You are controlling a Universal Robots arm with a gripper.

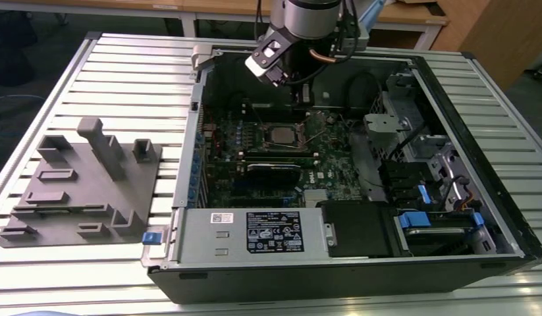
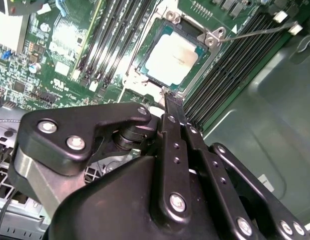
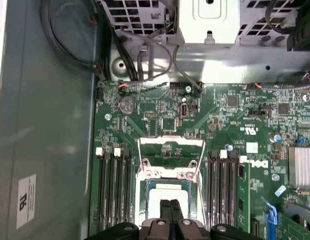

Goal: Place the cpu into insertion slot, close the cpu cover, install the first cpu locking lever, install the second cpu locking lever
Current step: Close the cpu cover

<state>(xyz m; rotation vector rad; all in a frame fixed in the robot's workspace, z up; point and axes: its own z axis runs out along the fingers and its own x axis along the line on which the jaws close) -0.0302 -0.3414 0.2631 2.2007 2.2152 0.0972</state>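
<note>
I see my gripper [image 2: 168, 100] with its fingers pinched together on nothing, its tip in the air above the insertion slot [image 2: 136, 76], where the cpu [image 2: 172, 57] already lies flat.

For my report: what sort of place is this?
Likely a robotics lab or workshop: a robot arm over an open computer case on a slatted metal table, a grey fixture block beside it.

My arm [image 1: 307, 16] hangs steep from up top in the exterior view, wrist [image 1: 293, 39] tilted a bit, gripper [image 3: 171, 204] aimed straight down, fingers [image 2: 174, 112] pinched tight together in both wrist views, no gap btwn the tips, linkage bars [image 2: 207, 167] folded in close.
</note>
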